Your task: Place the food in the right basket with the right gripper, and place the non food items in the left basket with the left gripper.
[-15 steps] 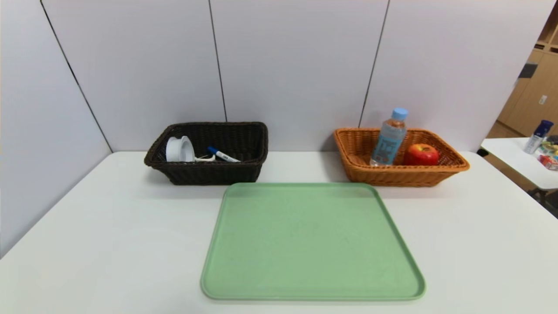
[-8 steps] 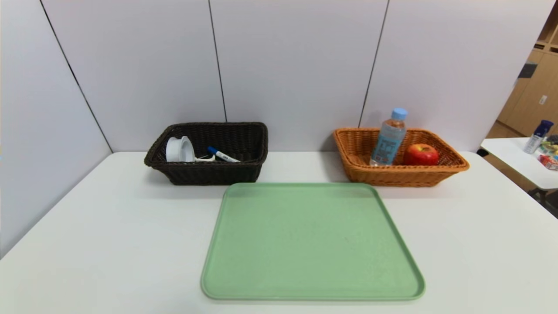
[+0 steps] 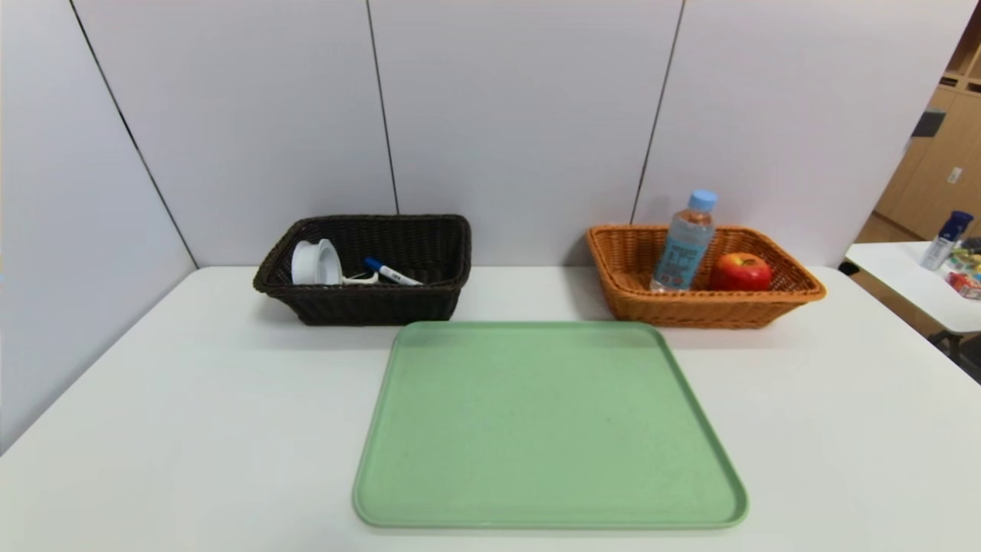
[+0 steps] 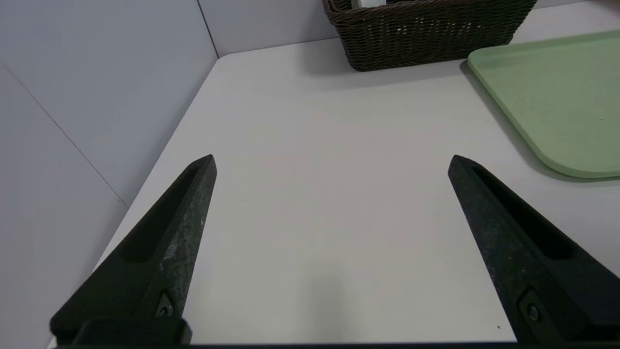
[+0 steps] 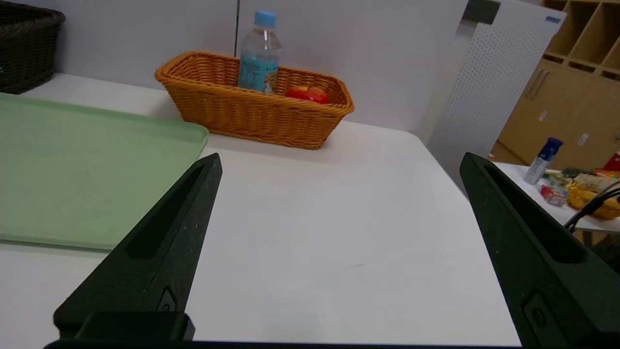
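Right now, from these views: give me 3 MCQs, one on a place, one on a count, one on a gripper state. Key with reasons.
1. Where is the apple?
A. on the green tray
B. in the orange basket
C. in the dark basket

2. How many items lie on the green tray?
A. none
B. one
C. two

3. How does the left gripper stand?
A. shut on the marker
B. shut, holding nothing
C. open, holding nothing

Key: 1 B, the apple sits beside the bottle inside the orange basket; 2 A, the tray surface is bare; 3 C, its fingers stand wide apart over bare table.
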Available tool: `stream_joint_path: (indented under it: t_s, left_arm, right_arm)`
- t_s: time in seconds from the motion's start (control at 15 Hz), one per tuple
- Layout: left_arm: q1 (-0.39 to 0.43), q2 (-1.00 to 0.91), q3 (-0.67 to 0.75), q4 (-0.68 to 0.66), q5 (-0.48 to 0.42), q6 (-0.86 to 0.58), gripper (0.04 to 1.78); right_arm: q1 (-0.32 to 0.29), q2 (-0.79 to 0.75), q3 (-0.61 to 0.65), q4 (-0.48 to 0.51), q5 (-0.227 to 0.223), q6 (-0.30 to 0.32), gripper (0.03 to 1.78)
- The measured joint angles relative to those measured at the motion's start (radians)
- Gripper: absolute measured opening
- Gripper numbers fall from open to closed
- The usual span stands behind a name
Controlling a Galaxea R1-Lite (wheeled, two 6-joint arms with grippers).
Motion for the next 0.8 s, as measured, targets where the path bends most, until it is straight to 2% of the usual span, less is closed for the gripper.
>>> stream_joint_path:
  t_s: [0.07, 0.13, 0.2, 0.27, 0.4, 0.53, 0.8]
  left_arm:
    - [0.000, 0.000, 0.080, -0.082, -0.001, 0.001, 1.69]
    - [0.000, 0.000, 0.143, -0.149, -0.002, -0.003, 1.69]
    - [0.000, 0.000, 0.178, -0.198, -0.006, -0.013, 1.69]
    - [0.000, 0.000, 0.197, -0.215, -0.027, -0.043, 1.69]
    - [0.000, 0.000, 0.203, -0.145, -0.049, -0.086, 1.69]
    - [0.000, 0.000, 0.203, -0.133, -0.049, -0.117, 1.69]
    - [0.000, 0.000, 0.203, -0.133, -0.044, -0.122, 1.69]
  right_arm:
    - [0.000, 0.000, 0.031, 0.007, 0.014, 0.030, 1.69]
    - [0.000, 0.000, 0.046, 0.058, 0.035, 0.065, 1.69]
    - [0.000, 0.000, 0.055, 0.120, 0.050, 0.091, 1.69]
    - [0.000, 0.000, 0.057, 0.137, 0.053, 0.109, 1.69]
    - [0.000, 0.000, 0.061, 0.143, 0.050, 0.138, 1.69]
    - [0.000, 0.000, 0.062, 0.143, 0.044, 0.157, 1.69]
    - [0.000, 0.000, 0.062, 0.142, 0.039, 0.155, 1.69]
